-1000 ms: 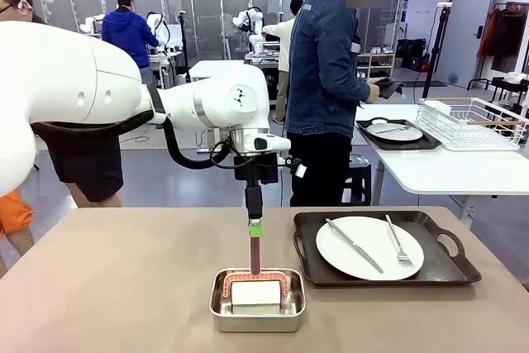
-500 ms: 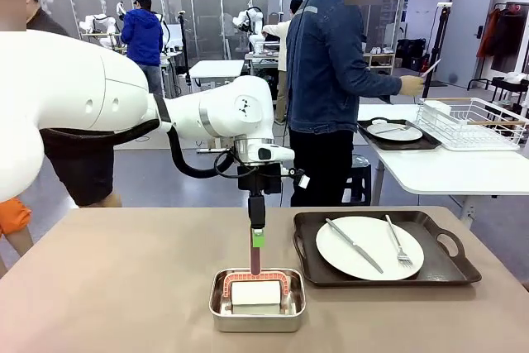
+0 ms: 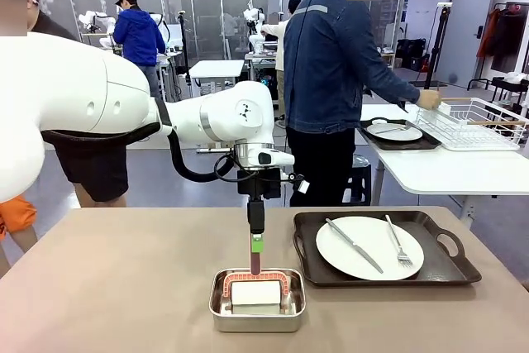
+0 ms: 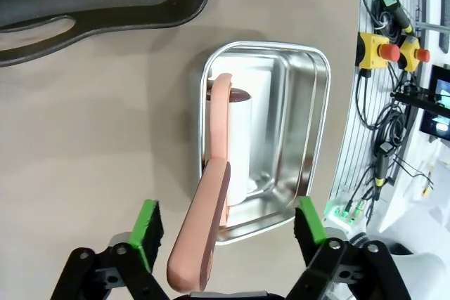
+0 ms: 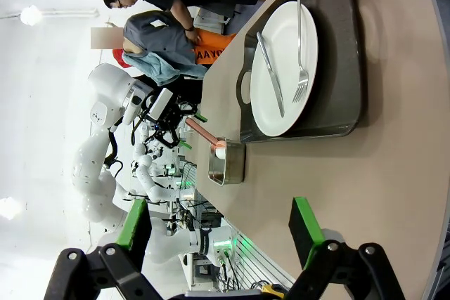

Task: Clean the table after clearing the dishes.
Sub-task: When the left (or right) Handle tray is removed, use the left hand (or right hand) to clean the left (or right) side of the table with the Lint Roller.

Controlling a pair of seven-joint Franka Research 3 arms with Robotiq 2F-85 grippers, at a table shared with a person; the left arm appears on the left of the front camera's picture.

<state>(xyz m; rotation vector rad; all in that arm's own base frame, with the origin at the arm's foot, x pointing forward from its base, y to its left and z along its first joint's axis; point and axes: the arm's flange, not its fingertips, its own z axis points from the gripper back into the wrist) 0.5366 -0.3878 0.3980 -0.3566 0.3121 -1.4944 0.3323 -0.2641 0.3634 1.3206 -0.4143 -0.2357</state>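
A white plate [image 3: 369, 247] with a knife [image 3: 354, 245] and a fork [image 3: 397, 241] lies on a dark tray [image 3: 450, 266] at the right of the beige table [image 3: 124, 287]. A second plate [image 3: 394, 131] rests on its tray on the white side table. My left gripper [image 3: 256, 241] hangs over a steel pan [image 3: 257, 300] holding a white roller with a pink handle [image 3: 254, 258]. In the left wrist view the gripper [image 4: 226, 210] is open, and the handle [image 4: 204, 244] stands between its green pads without touching them. My right gripper [image 5: 219, 216] is open over the table with nothing in it.
A person [image 3: 331, 64] stands at the far side with a hand [image 3: 428, 98] at the wire rack [image 3: 471, 121] on the white table [image 3: 446, 171]. The left half of the beige table is bare. Other people work farther back.
My left gripper has come down a little along the pink handle. The person has reached a hand over to the wire rack.
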